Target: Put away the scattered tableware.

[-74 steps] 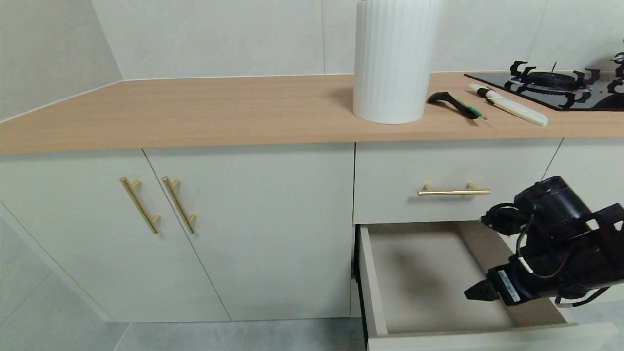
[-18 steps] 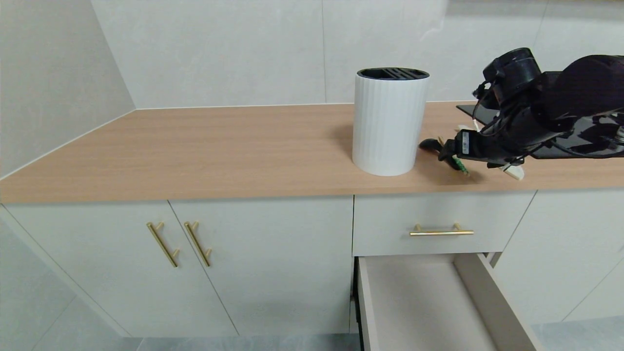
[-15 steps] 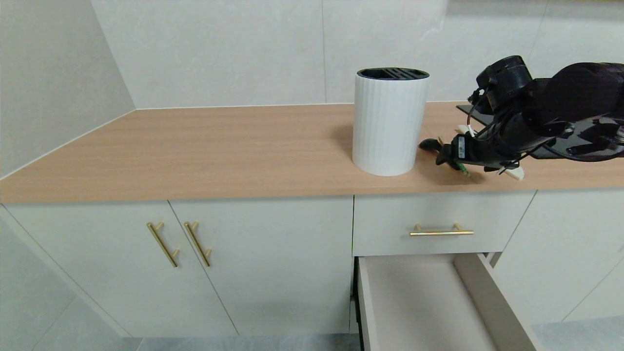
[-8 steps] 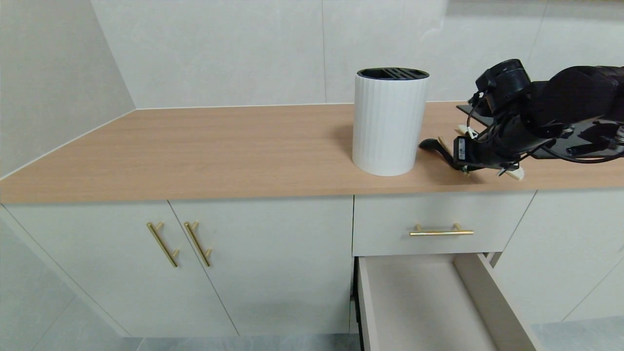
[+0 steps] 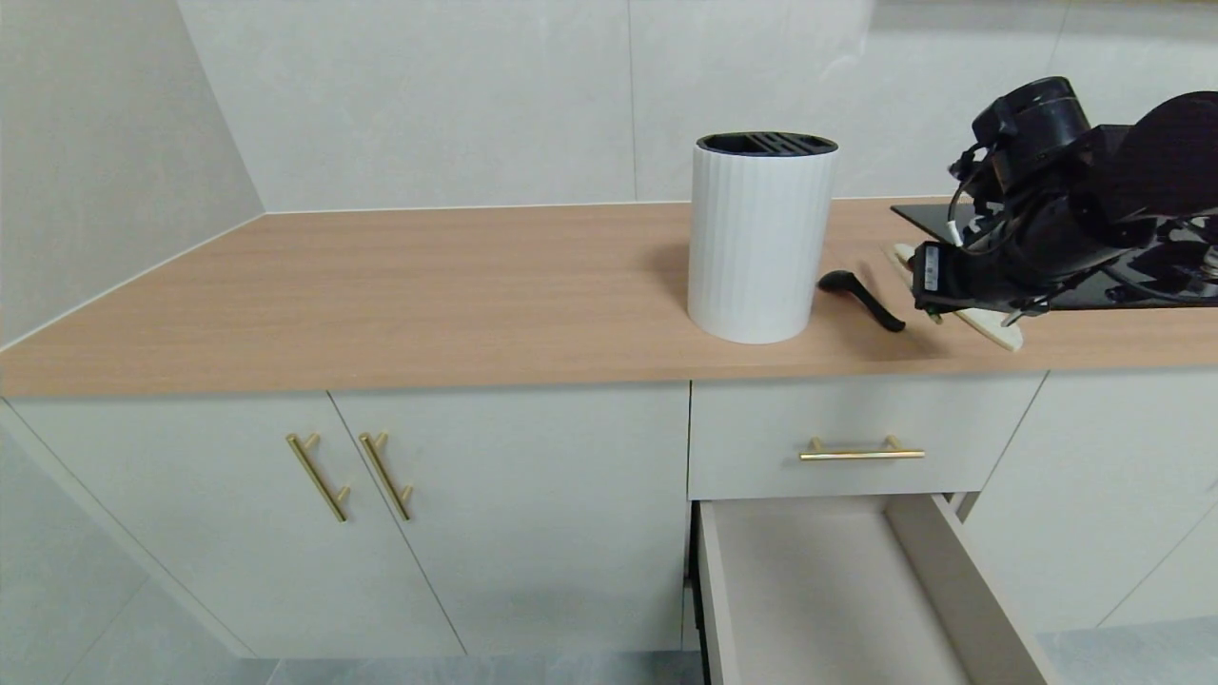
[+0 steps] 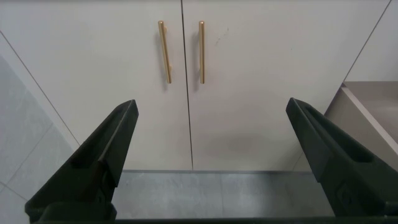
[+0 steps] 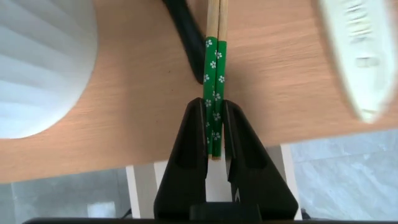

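Green-ended chopsticks are hanging clamped in my right end effector just over the counter's front edge, their long axis running straight out ahead of it; the open drawer is lying below that edge, I judge

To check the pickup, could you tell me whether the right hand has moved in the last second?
Yes: the right hand, shut on the chopsticks, has risen and pulled away from the white holder.

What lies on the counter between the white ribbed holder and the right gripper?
A black utensil, lying on the counter beside the holder; the head view shows it.
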{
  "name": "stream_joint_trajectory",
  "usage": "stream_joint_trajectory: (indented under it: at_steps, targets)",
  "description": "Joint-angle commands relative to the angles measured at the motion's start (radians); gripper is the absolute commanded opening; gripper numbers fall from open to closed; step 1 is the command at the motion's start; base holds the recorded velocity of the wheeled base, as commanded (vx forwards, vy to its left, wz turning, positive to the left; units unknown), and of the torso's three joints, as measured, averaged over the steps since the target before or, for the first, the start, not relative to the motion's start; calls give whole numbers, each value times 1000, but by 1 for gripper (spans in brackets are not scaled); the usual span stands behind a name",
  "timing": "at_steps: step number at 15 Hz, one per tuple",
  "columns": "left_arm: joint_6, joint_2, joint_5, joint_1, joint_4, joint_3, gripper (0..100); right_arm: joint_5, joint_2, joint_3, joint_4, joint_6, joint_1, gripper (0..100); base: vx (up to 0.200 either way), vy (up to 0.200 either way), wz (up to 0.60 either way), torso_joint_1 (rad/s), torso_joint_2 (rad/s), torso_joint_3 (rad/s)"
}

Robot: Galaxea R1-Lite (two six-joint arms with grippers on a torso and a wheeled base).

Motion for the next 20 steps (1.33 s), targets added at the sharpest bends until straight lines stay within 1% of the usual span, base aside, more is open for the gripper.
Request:
stream_joint_trajectory:
  at_steps: [1, 2, 4, 5, 7, 8, 10, 11, 12, 13, 14, 15, 16, 17, 19, 20]
  targets:
    - [-1, 0, 0, 0, 0, 0, 100, 3, -102, 49, 1, 1, 2, 0, 0, 0, 0, 0, 0, 0]
    - [-1, 0, 0, 0, 0, 0, 100, 3, -112, 56, 1, 1, 4, 0, 0, 0, 0, 0, 0, 0]
    - [-1, 0, 0, 0, 0, 0, 100, 12, -292, 217, -3, -1, 7, 0, 0, 0, 0, 0, 0, 0]
    - [-1, 0, 0, 0, 0, 0, 100, 34, -356, 267, -3, -1, 7, 0, 0, 0, 0, 0, 0, 0]
    - [-1, 0, 0, 0, 0, 0, 100, 121, -490, 383, -5, -4, 7, 0, 0, 0, 0, 0, 0, 0]
    - [-1, 0, 0, 0, 0, 0, 100, 164, -551, 420, -3, -6, 7, 0, 0, 0, 0, 0, 0, 0]
    - [-1, 0, 0, 0, 0, 0, 100, 184, -579, 435, -3, -7, 7, 0, 0, 0, 0, 0, 0, 0]
    - [-1, 0, 0, 0, 0, 0, 100, 253, -683, 507, 6, -9, 7, 0, 0, 0, 0, 0, 0, 0]
    - [-1, 0, 0, 0, 0, 0, 100, 287, -726, 572, 6, -10, 7, 0, 0, 0, 0, 0, 0, 0]
    - [-1, 0, 0, 0, 0, 0, 100, 327, -737, 599, 4, -39, 8, 0, 0, 0, 0, 0, 0, 0]
    - [-1, 0, 0, 0, 0, 0, 100, 341, -740, 604, 10, -61, 8, 0, 0, 0, 0, 0, 0, 0]
    - [-1, 0, 0, 0, 0, 0, 100, 359, -749, 635, 58, -133, 14, 0, 0, 0, 0, 0, 0, 0]
    - [-1, 0, 0, 0, 0, 0, 100, 364, -764, 655, 93, -205, 45, 0, 0, 0, 0, 0, 0, 0]
    - [-1, 0, 0, 0, 0, 0, 100, 364, -770, 675, 116, -243, 70, 0, 0, 0, 0, 0, 0, 0]
    - [-1, 0, 0, 0, 0, 0, 100, 364, -761, 687, 173, -263, 134, 0, 0, 0, 0, 0, 0, 0]
    - [-1, 0, 0, 0, 0, 0, 100, 362, -740, 687, 214, -263, 185, 0, 0, 0, 0, 0, 0, 0]
